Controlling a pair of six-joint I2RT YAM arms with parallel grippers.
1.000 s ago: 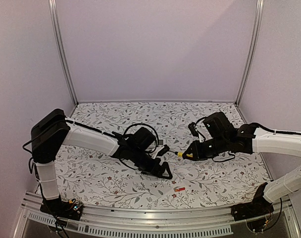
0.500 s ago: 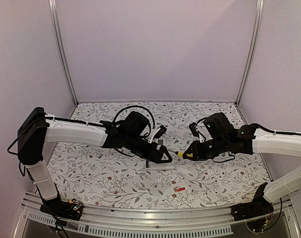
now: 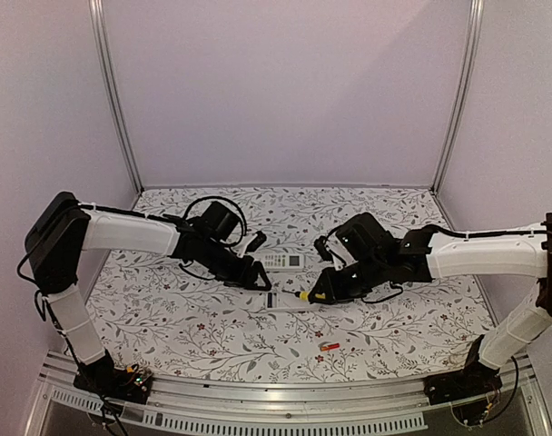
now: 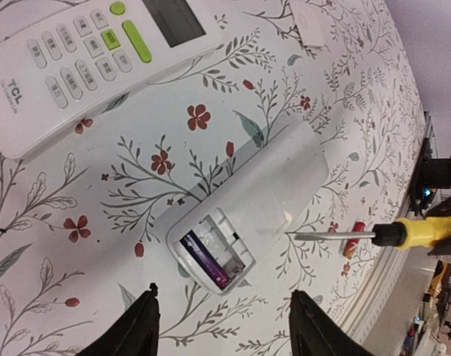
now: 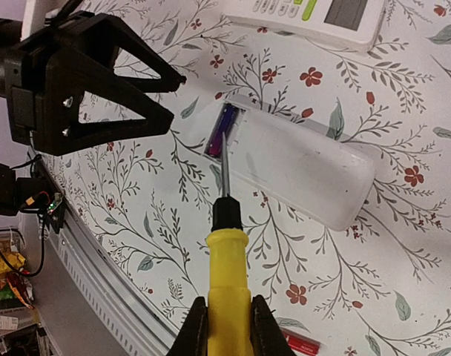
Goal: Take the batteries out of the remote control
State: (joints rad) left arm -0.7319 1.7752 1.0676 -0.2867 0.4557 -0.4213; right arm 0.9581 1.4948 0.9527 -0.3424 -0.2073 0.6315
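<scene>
The face-down remote point(image 4: 274, 189) lay on the flowered table point(image 4: 136, 193) with its battery bay uncovered at one end, and a dark purplish battery point(image 4: 211, 265) sat inside. The left gripper point(image 4: 224, 294) hung just off that open end, fingers parted and holding nothing. The right gripper point(image 5: 227, 330) was clamped on the yellow handle of a screwdriver point(image 5: 227, 259), its tip close by the bay; whether it touched I couldn't tell. A red battery point(image 3: 329, 346) lay well apart from the remote, toward the arms' bases. A second remote point(image 4: 84, 52) lay buttons-up just beside it
</scene>
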